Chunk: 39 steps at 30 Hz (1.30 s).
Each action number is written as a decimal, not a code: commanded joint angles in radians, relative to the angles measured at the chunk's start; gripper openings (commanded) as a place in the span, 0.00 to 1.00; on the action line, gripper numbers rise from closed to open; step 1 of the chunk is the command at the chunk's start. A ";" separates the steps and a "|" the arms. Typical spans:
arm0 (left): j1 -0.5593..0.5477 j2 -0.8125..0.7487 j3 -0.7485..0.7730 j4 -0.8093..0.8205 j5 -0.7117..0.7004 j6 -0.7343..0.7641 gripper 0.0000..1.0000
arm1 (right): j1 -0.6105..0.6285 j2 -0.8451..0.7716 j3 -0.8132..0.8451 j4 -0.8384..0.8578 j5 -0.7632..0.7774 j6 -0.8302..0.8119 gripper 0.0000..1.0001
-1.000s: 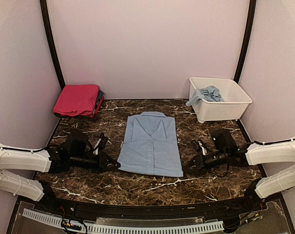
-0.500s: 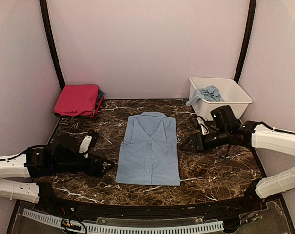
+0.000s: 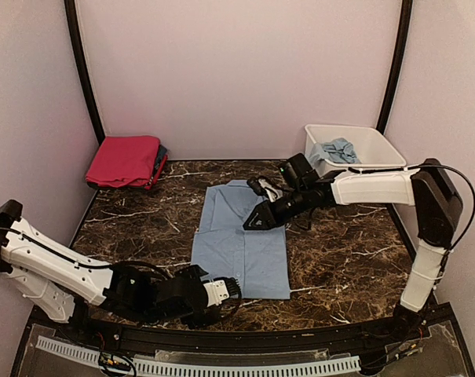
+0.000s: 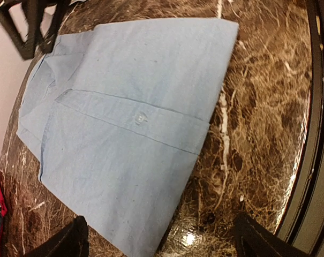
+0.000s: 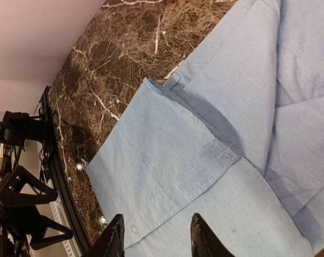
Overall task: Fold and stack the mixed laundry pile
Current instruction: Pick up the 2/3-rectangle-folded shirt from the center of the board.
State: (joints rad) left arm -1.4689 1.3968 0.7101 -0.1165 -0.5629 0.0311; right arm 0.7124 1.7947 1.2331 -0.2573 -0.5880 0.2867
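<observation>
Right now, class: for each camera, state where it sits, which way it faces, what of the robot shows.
Top external: high behind the robot, facing down over the table; left arm, right arm show.
Left wrist: low over the shirt hem, looking down; own tool's fingers show.
Right wrist: above the shirt, looking down; own fingers show.
Shared: the shirt, in all three.

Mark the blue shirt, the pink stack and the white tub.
blue shirt (image 3: 237, 255), top external view, on its lower front panel.
pink stack (image 3: 126, 159), top external view, on its top fold.
white tub (image 3: 343, 127), top external view, on its far rim.
</observation>
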 commanded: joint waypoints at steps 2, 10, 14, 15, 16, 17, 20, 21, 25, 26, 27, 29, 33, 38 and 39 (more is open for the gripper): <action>-0.020 0.097 0.016 0.088 -0.148 0.245 0.91 | 0.044 0.136 0.084 0.043 -0.039 -0.040 0.36; -0.065 0.261 0.001 0.225 -0.243 0.410 0.82 | 0.047 0.273 0.094 0.056 -0.020 -0.062 0.31; -0.068 0.329 -0.018 0.352 -0.267 0.490 0.77 | 0.047 0.312 0.092 0.059 -0.024 -0.066 0.29; -0.068 0.356 -0.020 0.373 -0.271 0.514 0.76 | 0.047 0.320 0.089 0.062 -0.023 -0.066 0.29; -0.068 0.372 -0.019 0.401 -0.270 0.521 0.74 | 0.047 0.327 0.087 0.064 -0.024 -0.066 0.29; -0.068 0.404 -0.019 0.418 -0.270 0.532 0.73 | 0.047 0.332 0.083 0.067 -0.026 -0.065 0.29; -0.068 0.469 -0.019 0.521 -0.288 0.563 0.69 | 0.047 0.343 0.068 0.075 -0.024 -0.065 0.28; -0.068 0.503 -0.022 0.550 -0.308 0.592 0.67 | 0.047 0.346 0.063 0.077 -0.023 -0.066 0.28; -0.062 0.598 -0.033 0.784 -0.377 0.747 0.60 | 0.048 0.365 0.045 0.089 -0.036 -0.064 0.28; -0.061 0.611 -0.036 0.869 -0.388 0.804 0.59 | 0.048 0.369 0.040 0.093 -0.037 -0.064 0.28; -0.057 0.627 -0.045 0.952 -0.405 0.829 0.55 | 0.050 0.370 0.035 0.097 -0.039 -0.064 0.28; -0.055 0.636 -0.063 1.055 -0.424 0.904 0.51 | 0.052 0.372 0.026 0.101 -0.042 -0.063 0.28; -0.054 0.637 -0.093 1.196 -0.431 1.022 0.36 | 0.063 0.372 0.008 0.109 -0.045 -0.064 0.27; -0.057 0.620 -0.103 1.307 -0.457 1.152 0.12 | 0.086 0.345 -0.032 0.117 -0.040 -0.064 0.27; -0.061 0.611 -0.101 1.298 -0.459 1.158 0.09 | 0.091 0.335 -0.047 0.119 -0.039 -0.064 0.27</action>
State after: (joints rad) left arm -1.5291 2.0327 0.6151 1.0527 -0.9901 1.0599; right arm 0.7639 2.1128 1.2629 -0.0505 -0.6697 0.2352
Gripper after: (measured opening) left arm 0.152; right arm 0.268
